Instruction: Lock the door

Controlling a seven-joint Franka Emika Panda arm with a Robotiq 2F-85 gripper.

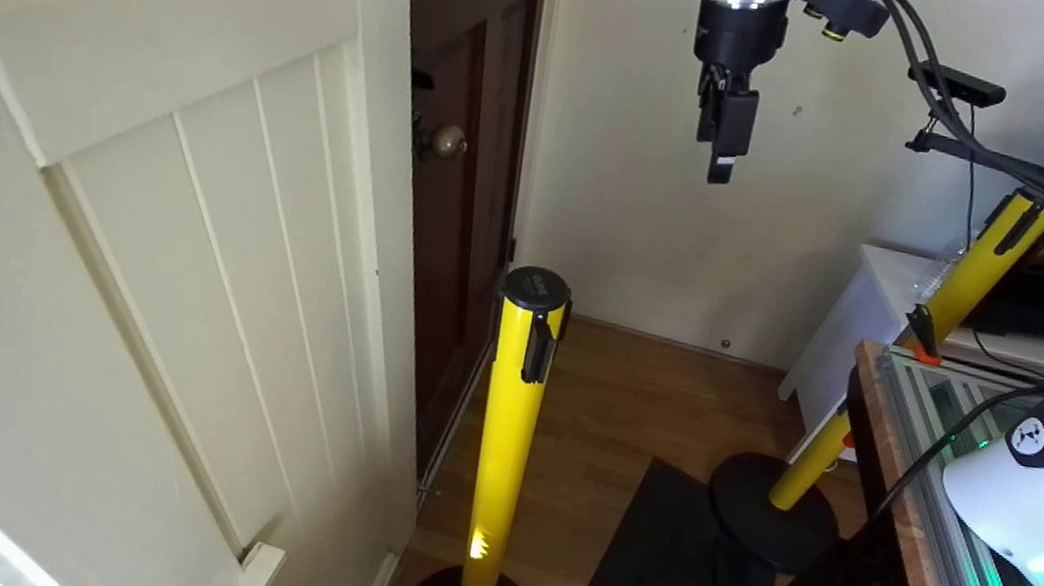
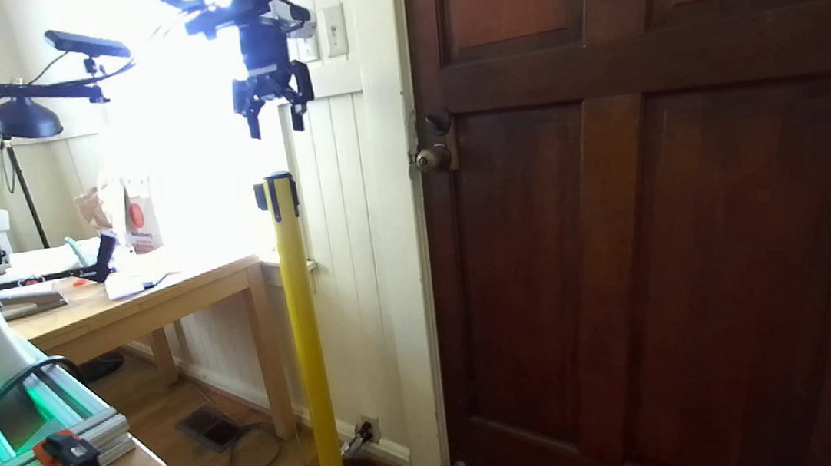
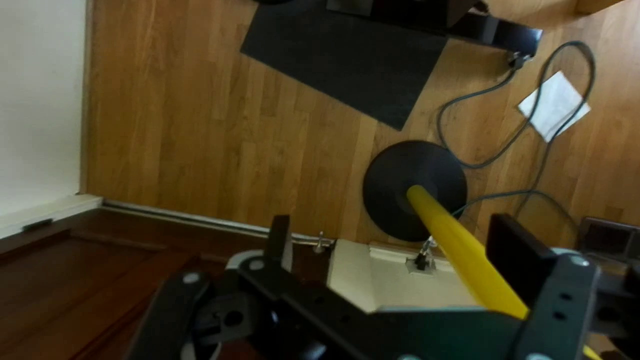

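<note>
The dark brown door (image 1: 485,177) stands in its frame and looks closed; it shows in both exterior views (image 2: 526,252) and at lower left in the wrist view (image 3: 65,295). A round brass knob (image 2: 432,158) sits near its edge, also in an exterior view (image 1: 448,142). A dark lock piece (image 2: 438,122) is just above the knob and shows dimly in an exterior view (image 1: 422,79). My gripper (image 2: 276,126) is open and empty, pointing down, apart from the door and higher than the knob. In the wrist view its fingers (image 3: 395,232) are spread wide. Knob and lock are not visible there.
A yellow post (image 1: 508,463) with a black base stands below the gripper, near the door frame (image 2: 405,265). Another yellow post (image 1: 980,258) leans into view by the robot's table (image 1: 892,544). A wooden desk (image 2: 189,287) stands by the bright window. Cables (image 3: 500,150) lie on the floor.
</note>
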